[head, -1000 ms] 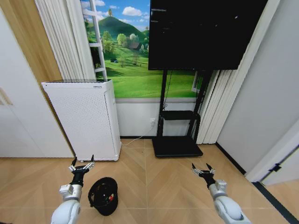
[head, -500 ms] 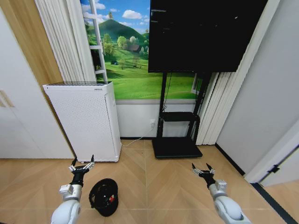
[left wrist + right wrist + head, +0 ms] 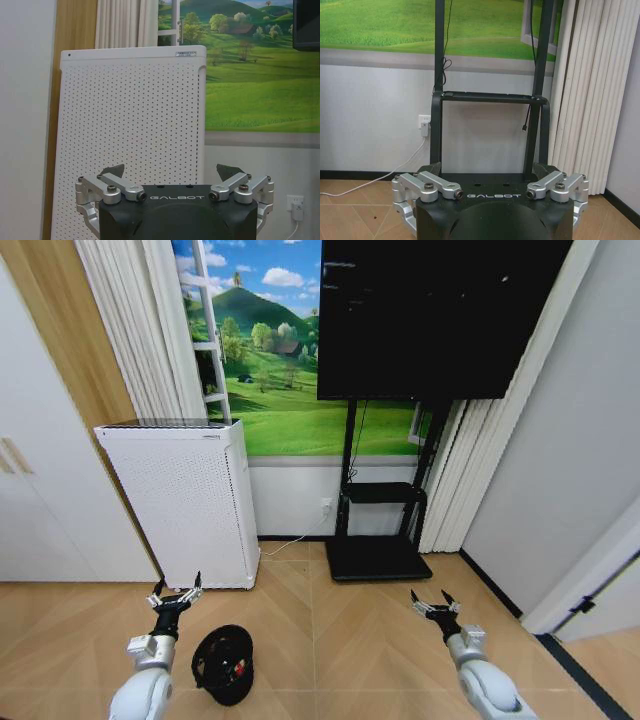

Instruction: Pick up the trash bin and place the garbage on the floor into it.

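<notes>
Head view: trash bin [image 3: 223, 664] sits on the wood floor just beside the left gripper [image 3: 176, 599], toward the robot's middle and nearer the robot. Small litter bits lie inside it, red and white specks, too small to sort. No loose garbage visible on the floor.

Left gripper is spread wide, empty, aimed at the white perforated unit [image 3: 132, 130]. Right gripper [image 3: 433, 603] is also spread wide, empty, held out over bare floor, facing the black TV stand [image 3: 490, 115].

Risks, as a guess: the bin is low and close to the base, so a reach down for the rim could clip it and tip it, spilling what is inside. Left arm is also near the white unit, so a swing outward could bump it.

Versus 1.0 s ago: both grippers sit the same. The whole picture has shifted, the bin slightly lower and the white unit lower and a bit to the right, so the camera moved, not the things.
</notes>
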